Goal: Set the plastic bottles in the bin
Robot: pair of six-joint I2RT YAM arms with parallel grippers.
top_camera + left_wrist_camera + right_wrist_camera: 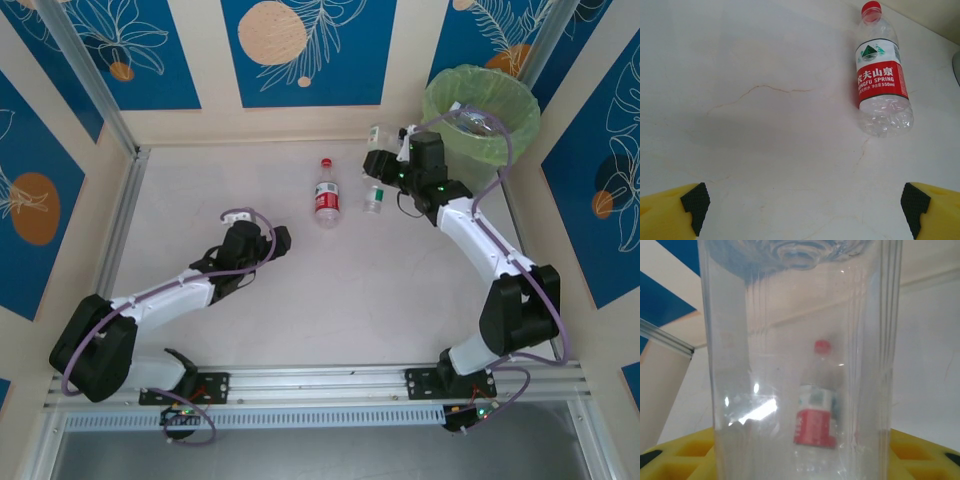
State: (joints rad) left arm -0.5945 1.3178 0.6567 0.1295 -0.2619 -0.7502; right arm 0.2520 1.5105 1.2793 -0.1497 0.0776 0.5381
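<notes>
My right gripper (384, 152) is shut on a clear plastic bottle (380, 134), held above the table left of the bin (445, 95), a round green-lined tub at the back right corner. In the right wrist view this bottle (765, 340) stands between the yellow fingers (685, 450). A red-capped bottle with a red label (327, 196) lies at the table's middle back, also seen in the left wrist view (881, 80). A small green-labelled bottle (373, 198) lies just below my right gripper. My left gripper (283, 238) is open and empty, short of the red-labelled bottle.
Blue patterned walls close in the table on three sides. An aluminium rail (120, 230) runs along the left edge and another along the front (320, 380). Something clear lies inside the bin's bag (482, 122).
</notes>
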